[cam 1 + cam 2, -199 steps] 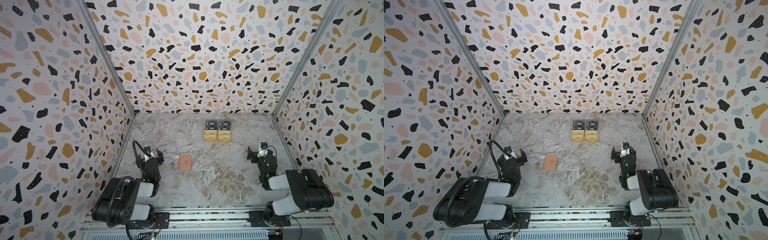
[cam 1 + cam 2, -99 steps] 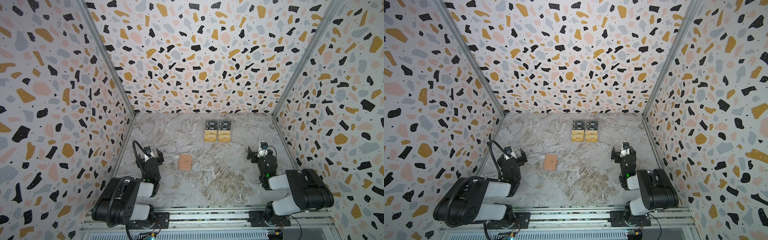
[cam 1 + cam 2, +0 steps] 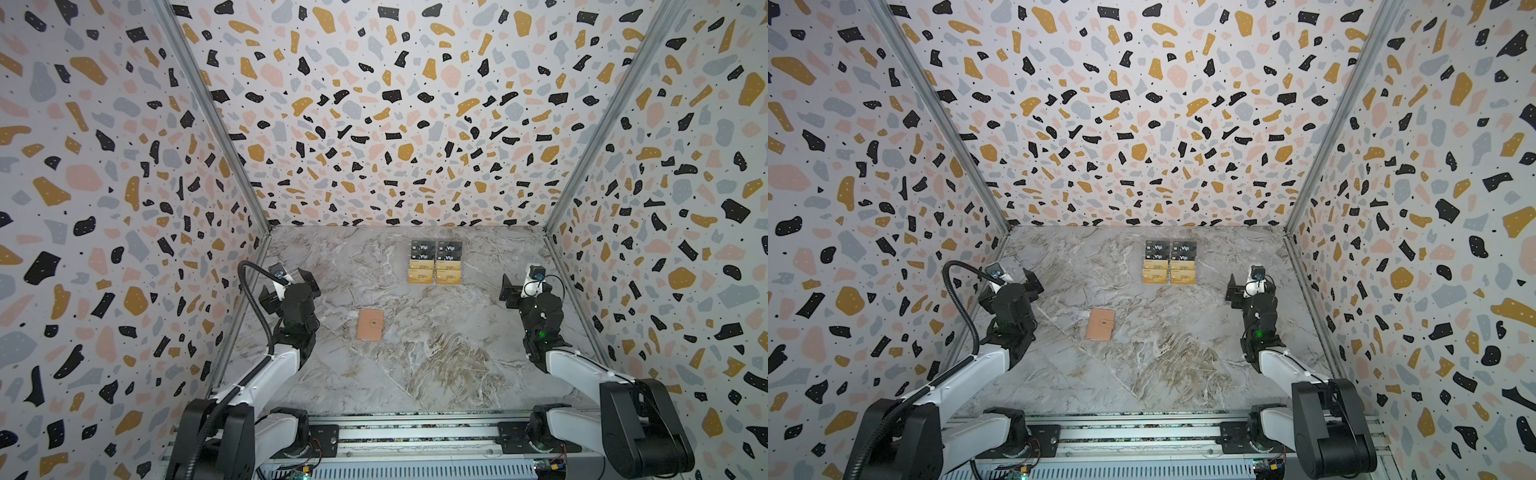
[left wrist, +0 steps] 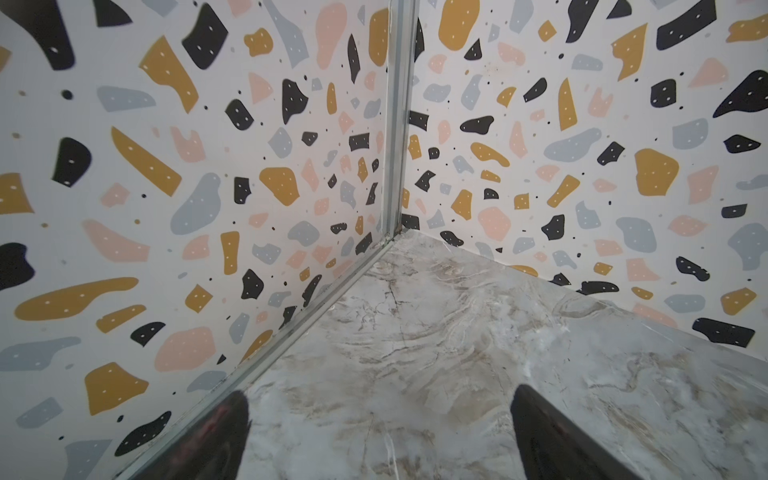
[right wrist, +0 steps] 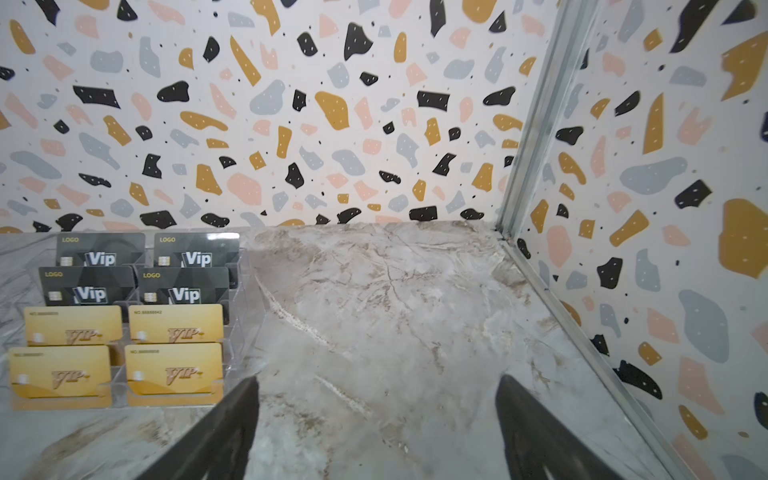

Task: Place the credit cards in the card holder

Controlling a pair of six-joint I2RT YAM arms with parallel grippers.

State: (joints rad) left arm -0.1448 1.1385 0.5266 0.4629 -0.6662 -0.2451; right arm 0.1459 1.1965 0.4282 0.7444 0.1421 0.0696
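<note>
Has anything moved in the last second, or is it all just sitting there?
Both arms moved up. The left tool and right tool stay open and empty, the card holder lies closed, and the credit cards remain in their rows.

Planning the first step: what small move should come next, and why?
Probably bring the left gripper toward the card holder: it lies closed, nearer that arm, and likely must be opened before the credit cards, all in their clear stand, go in. The jaws stand open and empty.
</note>
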